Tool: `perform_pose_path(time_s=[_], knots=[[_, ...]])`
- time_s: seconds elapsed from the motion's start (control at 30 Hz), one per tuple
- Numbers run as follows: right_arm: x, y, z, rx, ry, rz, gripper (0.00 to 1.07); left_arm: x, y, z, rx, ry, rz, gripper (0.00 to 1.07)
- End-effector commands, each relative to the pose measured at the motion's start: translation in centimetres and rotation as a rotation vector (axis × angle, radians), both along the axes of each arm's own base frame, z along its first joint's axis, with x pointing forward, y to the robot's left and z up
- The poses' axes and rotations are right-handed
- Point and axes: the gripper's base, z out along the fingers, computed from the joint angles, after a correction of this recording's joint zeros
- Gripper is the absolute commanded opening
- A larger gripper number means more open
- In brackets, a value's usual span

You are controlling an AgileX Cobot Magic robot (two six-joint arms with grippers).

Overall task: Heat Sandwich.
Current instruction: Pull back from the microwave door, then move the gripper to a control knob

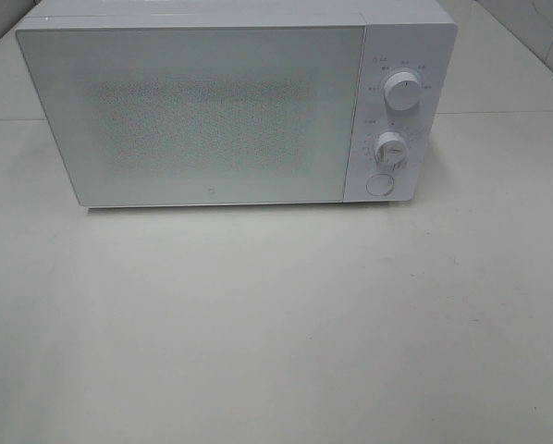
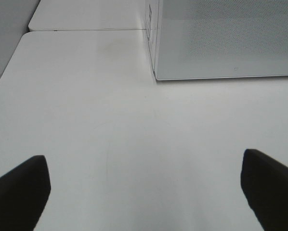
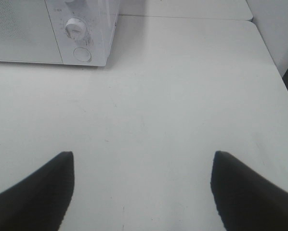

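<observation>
Over the table by the closed microwave, left pincer and right pincer gape wide, empty.

Setting: a plain robot test bench staged as a kitchen counter. A white microwave with two dials stands at the far side of a white table; a second white table abuts behind.
</observation>
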Motion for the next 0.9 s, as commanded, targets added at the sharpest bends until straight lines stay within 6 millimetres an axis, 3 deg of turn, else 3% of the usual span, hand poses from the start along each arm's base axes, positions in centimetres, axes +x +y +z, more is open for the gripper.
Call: perform_pose_path(time_s=[0.03, 0.4, 0.9], knots=[[0.9, 0.1, 1.0, -0.001, -0.023, 0.001, 0.76, -0.4, 0.0, -0.1, -0.002, -0.027, 0.0, 1.01], [5.4, 0.5, 2.1, -0.006, -0.029, 0.014, 0.76, -0.4, 0.0, -0.1, -0.002, -0.027, 0.0, 1.01], [12.1, 1.2, 1.6, -0.013, 0.01, 0.032, 0.76, -0.4, 0.0, -0.1, -0.002, -0.027, 0.0, 1.01]])
